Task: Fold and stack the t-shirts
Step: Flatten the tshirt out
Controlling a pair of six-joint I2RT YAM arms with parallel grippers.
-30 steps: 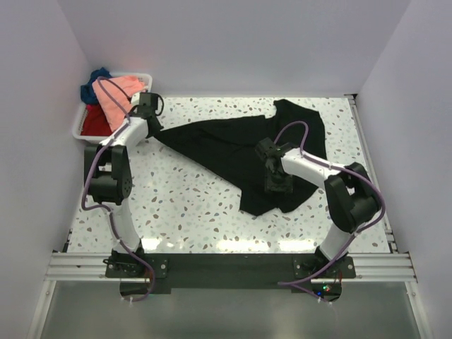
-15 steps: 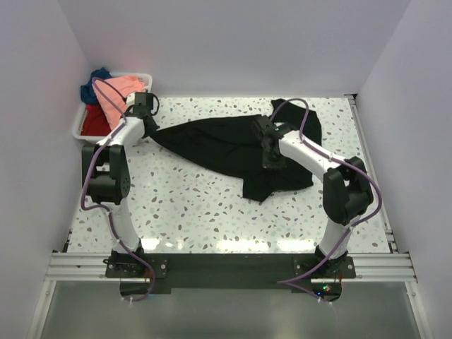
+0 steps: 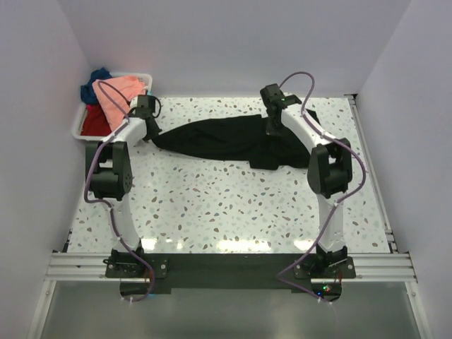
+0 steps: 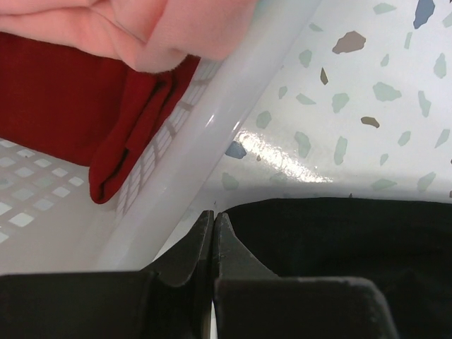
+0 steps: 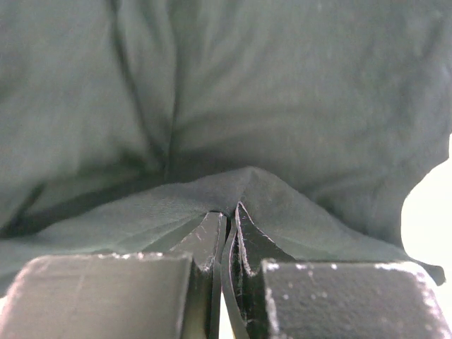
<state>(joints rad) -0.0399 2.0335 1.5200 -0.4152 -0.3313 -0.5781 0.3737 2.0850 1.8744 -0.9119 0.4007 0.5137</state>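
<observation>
The black t-shirt [image 3: 219,141] lies bunched in a long band across the back of the table. My left gripper [image 3: 153,134] is shut on its left end, right beside the bin; in the left wrist view the fingertips [image 4: 213,215] press together with black cloth [image 4: 339,240] against them. My right gripper [image 3: 272,129] is shut on a raised fold of the black shirt [image 5: 247,92] at its right part, with cloth pinched between the fingertips [image 5: 229,212]. The salmon-pink shirt [image 3: 116,99], the red shirt [image 3: 93,121] and the dark blue shirt [image 3: 95,79] sit in the bin.
The white plastic bin [image 3: 76,128] stands at the back left corner, its slotted wall [image 4: 205,134] close to my left fingers. Pale walls enclose the speckled table [image 3: 212,205] on three sides. A rail runs along the right edge [image 3: 371,162].
My right gripper has shut on the black shirt and carried its near part toward the back of the table, bunching the shirt into a band. The left gripper has barely moved.
</observation>
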